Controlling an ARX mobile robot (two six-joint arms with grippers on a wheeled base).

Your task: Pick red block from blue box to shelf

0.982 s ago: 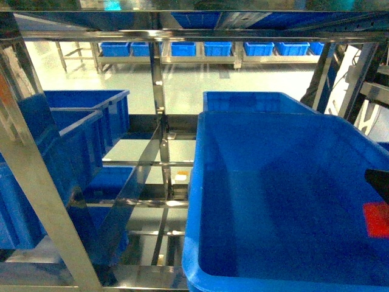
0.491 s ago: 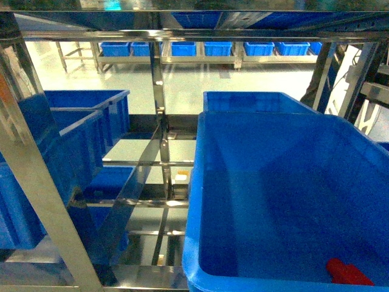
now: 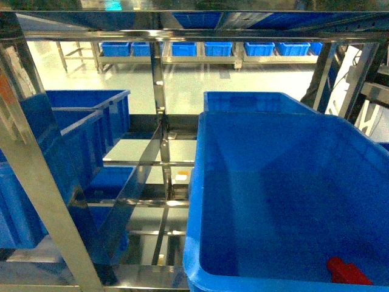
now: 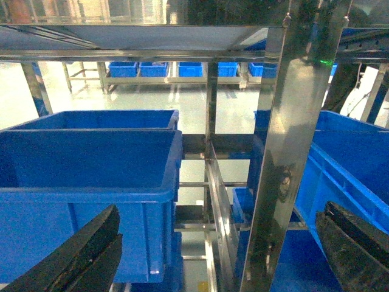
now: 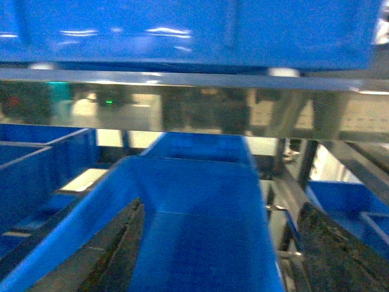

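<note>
Red block [image 3: 346, 272] lies loose in near-right crate [image 3: 200, 182] on the shelf [image 3: 159, 91]; both grippers [image 4: 206, 261] [image 5: 225, 255] wide, empty (risk: it topples).

The red block [image 3: 346, 272] is cut off by the head view's bottom edge; right wrist view is blurred

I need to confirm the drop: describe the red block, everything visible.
The red block is small, glossy red plastic, lying at the bottom right of the big blue crate on the shelf, in the head view. It rests on the crate floor, seemingly tilted, partly cut off by the frame edge. No gripper touches it. Neither wrist view shows it.
</note>
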